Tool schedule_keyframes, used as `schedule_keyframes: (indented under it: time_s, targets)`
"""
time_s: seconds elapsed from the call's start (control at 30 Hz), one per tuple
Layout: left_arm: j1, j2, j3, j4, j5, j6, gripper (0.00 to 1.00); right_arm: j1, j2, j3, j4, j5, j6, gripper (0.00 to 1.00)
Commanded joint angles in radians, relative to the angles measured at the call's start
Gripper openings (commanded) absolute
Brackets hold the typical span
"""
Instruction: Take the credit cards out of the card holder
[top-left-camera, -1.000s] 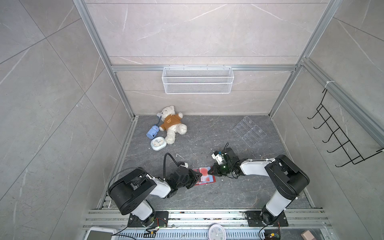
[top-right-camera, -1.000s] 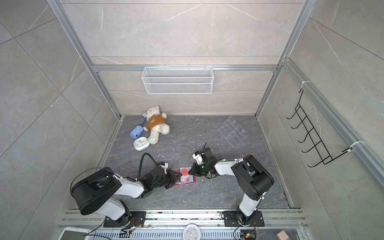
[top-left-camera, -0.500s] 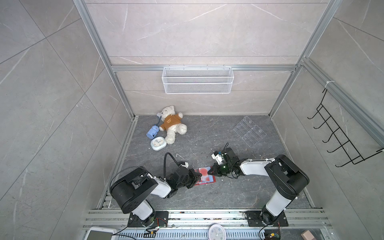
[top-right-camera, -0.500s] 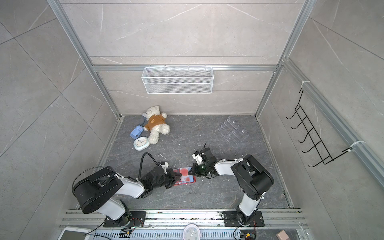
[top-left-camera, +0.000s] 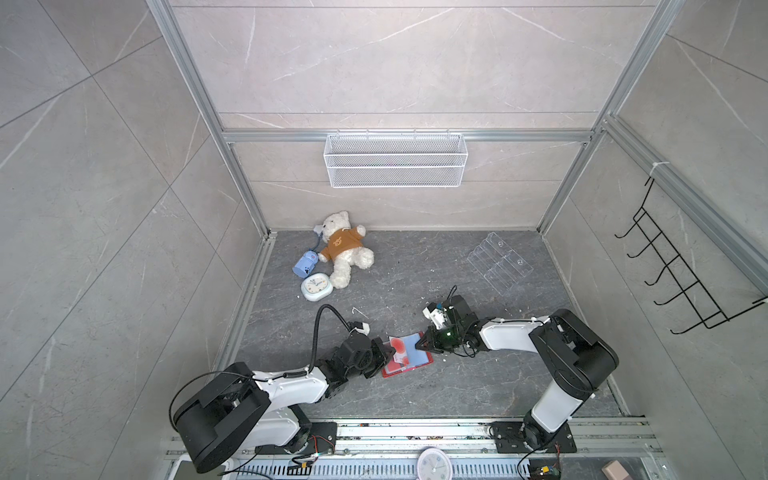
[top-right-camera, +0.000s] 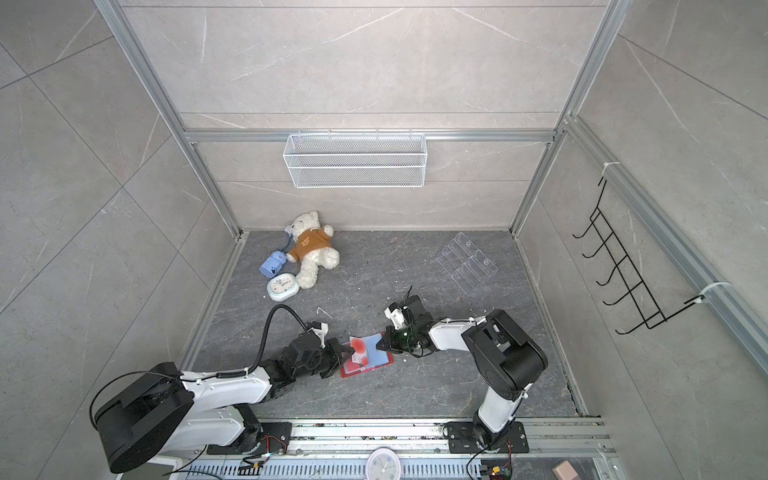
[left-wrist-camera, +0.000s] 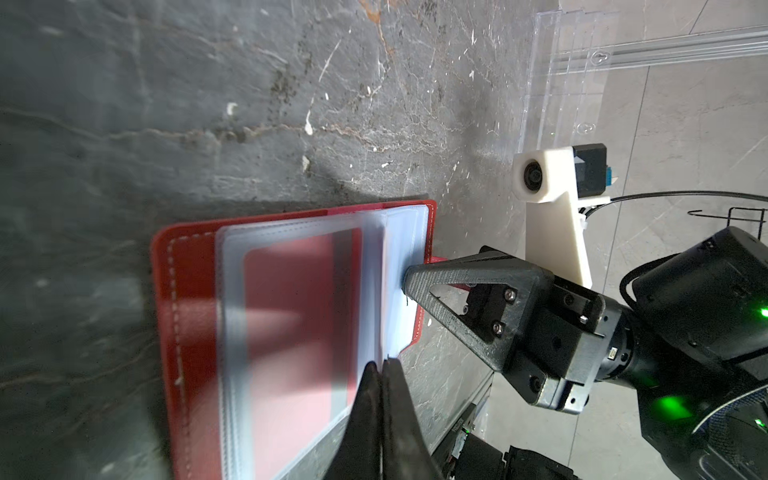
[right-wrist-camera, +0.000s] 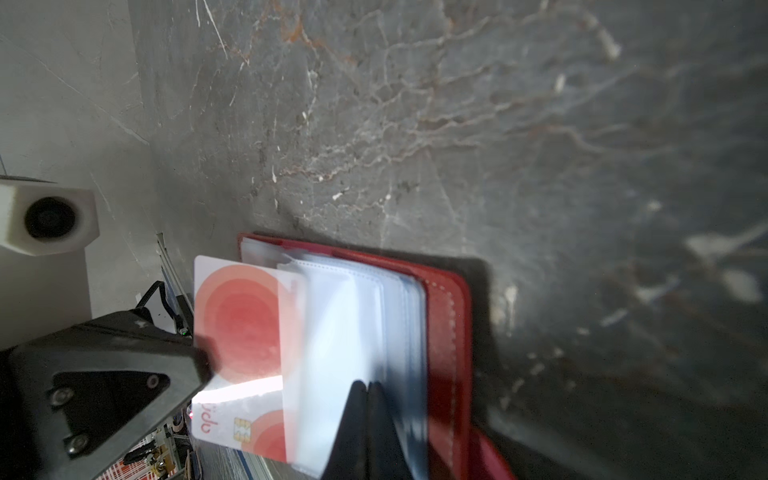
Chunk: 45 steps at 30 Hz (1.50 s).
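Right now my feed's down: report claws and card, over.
Left claw shut on card, card partway out of sleeve. Right claw shut, tip pinning card holder. Nothing in the way.

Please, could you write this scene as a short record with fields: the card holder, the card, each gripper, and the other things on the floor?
card holder: red, lying open on the grey floor, pale blue sleeves showing
credit card: white with red circles, partly out of a sleeve
left gripper: shut on the credit card's free edge
right gripper: shut, tips pressing on the sleeves
elsewhere: teddy bear, small clock, clear rack, all apart from the card holder
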Motion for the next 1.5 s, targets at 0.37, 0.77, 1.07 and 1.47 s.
schedule_keyframes:
  time_s: [0.37, 0.77, 1.07, 1.47]
  targets:
    - [0.003, -0.289, 0.118, -0.325, -0.054, 0.197, 0.0, 0.01, -0.173, 0.097, -0.256, 0.07, 0.006, 0.1]
    - [0.0, -0.346, 0.206, -0.337, -0.005, 0.346, 0.0, -0.12, -0.358, 0.306, -0.737, 0.514, -0.183, 0.76]
    - [-0.002, -0.327, 0.231, -0.314, 0.045, 0.395, 0.0, -0.381, -0.405, 0.29, -0.793, 0.519, -0.235, 0.85]
    - [-0.003, -0.297, 0.262, -0.3, 0.089, 0.436, 0.0, -0.593, -0.333, 0.378, -0.758, 0.529, -0.272, 1.0]
